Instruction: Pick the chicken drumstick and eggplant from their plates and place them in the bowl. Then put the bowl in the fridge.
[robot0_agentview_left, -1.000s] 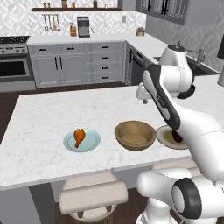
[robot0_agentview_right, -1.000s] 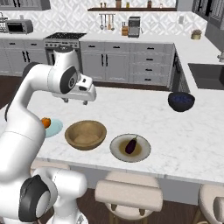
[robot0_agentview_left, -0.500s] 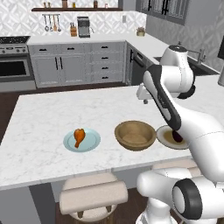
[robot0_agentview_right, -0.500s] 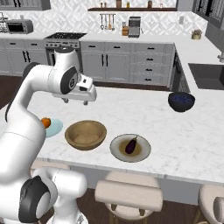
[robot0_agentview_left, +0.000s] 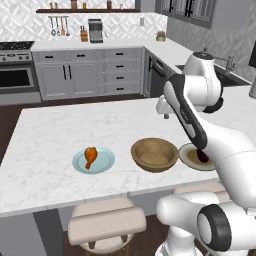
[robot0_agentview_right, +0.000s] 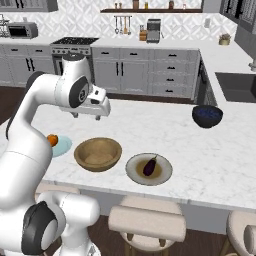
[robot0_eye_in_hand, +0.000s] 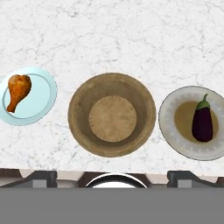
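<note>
Nearest, along the counter's (robot0_agentview_left: 45, 165) front edge, three round dishes sit in a row, apart from one another, above two padded stools (robot0_agentview_right: 147, 220). On the robot's left is the pale blue plate (robot0_eye_in_hand: 41, 98), and the drumstick (robot0_eye_in_hand: 18, 90) lies on it: orange-brown and glossy, bulbous at one end and tapering to a narrow bone end. In the middle stands the bowl (robot0_eye_in_hand: 83, 131), light-brown wood with thick walls and a flat round bottom, nothing inside it. On the right is the beige plate (robot0_eye_in_hand: 173, 127) with a brownish centre and a ribbed rim; the eggplant (robot0_eye_in_hand: 202, 123) rests on it, a small oval, dark purple to nearly black, with a green cap at one end.

Above the marble, beyond the bowl, the gripper (robot0_agentview_right: 91, 113) hangs off the counter with its jaws spread wide and nothing between them; the hand view looks straight down on the three dishes.

Farther along the counter to the right sits a dark blue bowl (robot0_agentview_right: 207, 115), well apart from the row. Beyond it is a sink (robot0_agentview_right: 237, 86). Against the far wall run grey cabinets (robot0_agentview_left: 95, 72), a stove (robot0_agentview_left: 15, 70), a coffee maker (robot0_agentview_left: 95, 30) and hanging utensils (robot0_agentview_left: 59, 26).
</note>
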